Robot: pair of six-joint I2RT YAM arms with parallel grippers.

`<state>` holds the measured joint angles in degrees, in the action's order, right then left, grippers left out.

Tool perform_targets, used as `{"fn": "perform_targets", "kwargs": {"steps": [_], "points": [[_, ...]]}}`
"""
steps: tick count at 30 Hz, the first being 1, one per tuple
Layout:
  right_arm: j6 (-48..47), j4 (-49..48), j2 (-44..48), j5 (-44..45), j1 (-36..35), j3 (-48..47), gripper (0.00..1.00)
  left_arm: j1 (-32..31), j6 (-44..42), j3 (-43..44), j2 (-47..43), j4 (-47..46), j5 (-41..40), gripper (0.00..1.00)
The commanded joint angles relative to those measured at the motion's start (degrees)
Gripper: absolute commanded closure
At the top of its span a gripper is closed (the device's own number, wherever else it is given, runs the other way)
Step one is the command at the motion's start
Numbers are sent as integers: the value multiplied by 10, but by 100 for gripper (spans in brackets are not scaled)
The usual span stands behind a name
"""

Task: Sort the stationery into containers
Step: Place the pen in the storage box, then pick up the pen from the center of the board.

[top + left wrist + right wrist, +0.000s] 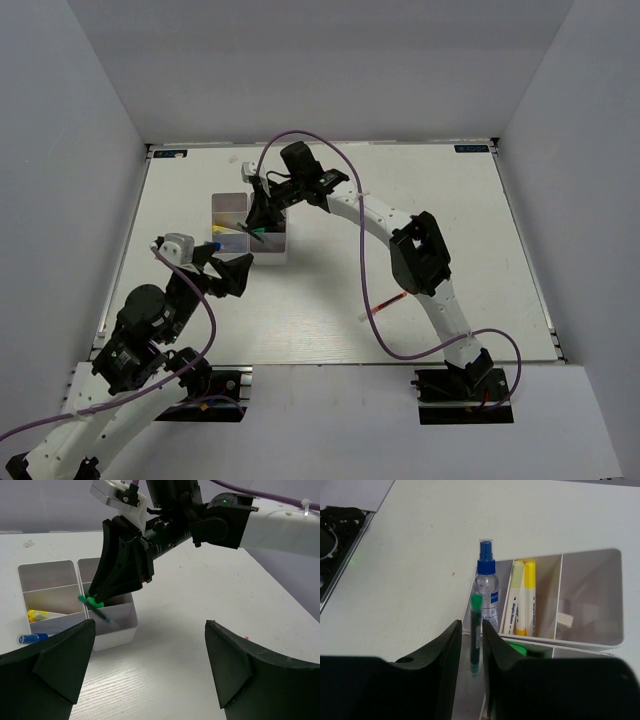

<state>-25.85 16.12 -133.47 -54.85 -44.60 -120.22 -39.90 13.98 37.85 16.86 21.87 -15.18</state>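
The white divided tray (229, 203) stands at the table's centre left. My right gripper (258, 231) hangs over its near right compartment. A thin green-capped pen (475, 635) sits between the fingers, with a gap beside it. It looks blurred and points down into the compartment (120, 616). In the left wrist view the green pen (95, 605) slants from the fingertips into the tray. Two yellow highlighters (520, 600) lie in one compartment, a beige eraser (565, 619) in another, and a green item (517, 649) in a near one. A blue-capped clear bottle (486, 587) lies in a tray compartment, its cap sticking out over the edge. My left gripper (150, 625) is open and holds nothing.
A thin pen with a red end (388, 303) lies on the table under the right arm's forearm. White walls enclose the table on three sides. The left gripper (225, 270) hovers just in front of the tray.
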Motion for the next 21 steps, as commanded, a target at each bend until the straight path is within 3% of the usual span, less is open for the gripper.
{"fn": "perform_targets", "kwargs": {"steps": [1,5,9,14,16,19,21], "points": [[-14,-11,-1,-6,1,-17,69,3,-5,-5,17,-4,18,0],[-18,-7,3,-10,2,-9,62,3,-5,-5,22,-4,24,0],[-26,22,20,-15,2,-12,62,3,-11,-5,28,-15,45,0],[14,25,89,77,23,16,71,3,-21,-5,71,-52,122,8],[43,1,132,140,52,62,77,3,-26,6,111,-64,153,22],[142,-19,190,236,100,120,100,3,-26,23,190,-92,213,49],[190,-14,219,296,142,157,100,-3,-26,46,270,-110,260,65]]}}
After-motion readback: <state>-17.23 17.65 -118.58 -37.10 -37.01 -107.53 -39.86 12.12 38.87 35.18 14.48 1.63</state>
